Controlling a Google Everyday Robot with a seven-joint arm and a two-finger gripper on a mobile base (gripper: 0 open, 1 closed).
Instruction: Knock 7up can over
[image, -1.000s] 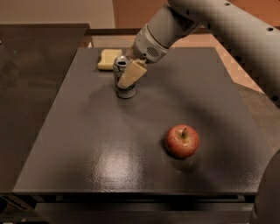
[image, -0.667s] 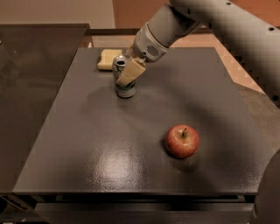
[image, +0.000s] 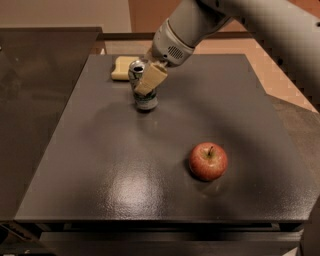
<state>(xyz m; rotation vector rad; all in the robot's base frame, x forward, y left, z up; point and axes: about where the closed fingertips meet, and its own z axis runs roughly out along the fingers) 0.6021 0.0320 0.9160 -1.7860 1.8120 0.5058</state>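
Note:
The 7up can is silver with green markings and stands on the dark table at the back left of centre. It is leaning slightly left, and its open top faces up. My gripper hangs from the grey arm, which comes in from the upper right. Its cream-coloured tip lies across the can's upper right side and hides part of the can.
A red apple sits on the table at the front right. A pale yellow sponge-like block lies just behind the can near the back edge. A darker counter adjoins the table on the left.
The gripper has shifted a little up along the can's upper side. The can has tilted slightly. The apple has not moved.

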